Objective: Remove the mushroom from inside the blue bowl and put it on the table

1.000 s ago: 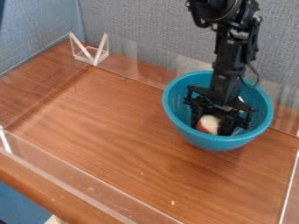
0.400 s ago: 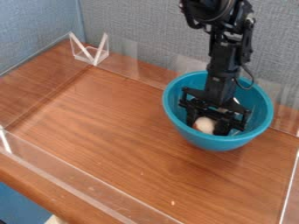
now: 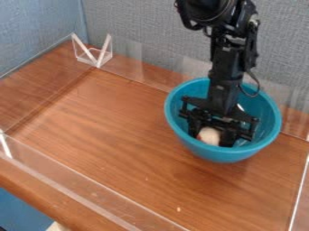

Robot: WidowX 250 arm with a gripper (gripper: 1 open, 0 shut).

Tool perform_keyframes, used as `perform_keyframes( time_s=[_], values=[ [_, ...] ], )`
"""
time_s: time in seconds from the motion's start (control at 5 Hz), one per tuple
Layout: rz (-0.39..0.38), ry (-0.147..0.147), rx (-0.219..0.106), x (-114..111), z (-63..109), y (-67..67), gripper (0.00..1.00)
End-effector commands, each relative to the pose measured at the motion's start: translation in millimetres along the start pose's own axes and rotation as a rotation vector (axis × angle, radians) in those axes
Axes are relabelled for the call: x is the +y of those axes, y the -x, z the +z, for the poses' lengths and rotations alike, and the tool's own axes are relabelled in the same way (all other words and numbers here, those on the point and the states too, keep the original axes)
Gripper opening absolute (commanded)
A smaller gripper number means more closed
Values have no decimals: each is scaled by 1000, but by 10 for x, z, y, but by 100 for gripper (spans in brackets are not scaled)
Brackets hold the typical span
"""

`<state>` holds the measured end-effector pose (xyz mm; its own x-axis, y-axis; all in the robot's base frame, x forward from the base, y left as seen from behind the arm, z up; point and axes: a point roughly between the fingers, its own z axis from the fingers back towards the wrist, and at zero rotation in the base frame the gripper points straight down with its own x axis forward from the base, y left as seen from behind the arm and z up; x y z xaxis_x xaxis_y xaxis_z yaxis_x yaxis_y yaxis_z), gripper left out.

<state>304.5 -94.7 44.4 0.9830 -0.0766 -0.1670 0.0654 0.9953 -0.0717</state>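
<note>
Pincer (image 3: 214, 134) is down inside the bowl (image 3: 182, 128), jaws closed around the mushroom (image 3: 210, 136); the pale rounded shape sits right between the black fingers, low in the basin, touching or nearly touching the glossy blue floor. Change since a second ago: the whole bowl has slid a little toward the near-left across the desk (image 3: 108, 135), and the pincer and mushroom have gone with it, so the pale shape now shows slightly further left and lower in the picture than before. The jaws did not open in that time. Reading: the grip is made, but the lift out has not started, and the sideways drag suggests the fingers or the frame around them are pressing on the bowl and pushing it along. Judgement: the task is at its early middle, mushroom held but not yet clear of the rim. Risk is that the bowl rides along further if the arm moves sideways before rising. Arm pose: black wrist hangs straight down into the bowl from above, forearm nearly upright, upper links leaning back toward the grey wall. Clear acrylic walls (image 3: 90, 50) edge the desk, the back and right ones close to the bowl.
</note>
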Motion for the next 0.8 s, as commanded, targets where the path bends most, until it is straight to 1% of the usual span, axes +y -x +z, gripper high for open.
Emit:
perform_keyframes(
  time_s=[0.0,0.2,0.6],
  values=[
    [34,23,-84,-49,269,-29,0],
    [74,33,-87,-38,287,-36,0],
    [143,49,-90,59,449,-26,0]
  ],
)
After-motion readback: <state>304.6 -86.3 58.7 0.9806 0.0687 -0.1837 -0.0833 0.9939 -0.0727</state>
